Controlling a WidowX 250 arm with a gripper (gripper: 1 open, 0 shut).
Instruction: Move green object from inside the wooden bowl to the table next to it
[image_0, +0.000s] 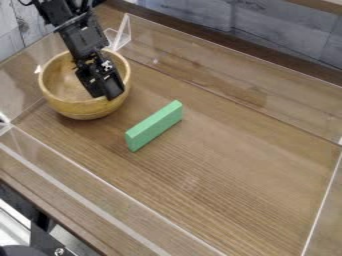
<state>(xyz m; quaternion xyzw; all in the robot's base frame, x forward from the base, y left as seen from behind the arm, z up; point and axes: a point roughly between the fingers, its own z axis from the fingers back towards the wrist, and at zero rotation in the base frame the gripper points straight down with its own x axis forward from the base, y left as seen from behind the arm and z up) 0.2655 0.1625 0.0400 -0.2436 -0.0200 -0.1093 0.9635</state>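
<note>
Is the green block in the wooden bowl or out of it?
Out. The bright-green flat rectangular block lies flat on the brown wood-grain table, right of the round tan wooden bowl.

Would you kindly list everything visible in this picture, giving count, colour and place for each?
green object: one, bright green, flat on the table to the right of the bowl, apart from it.
wooden bowl: one, light tan, far left of the table.
table: one, brown wood grain.
acrylic walls: clear, around the table's edge.
gripper: one, black, reaching into the bowl, jaws open, holding nothing.
</note>
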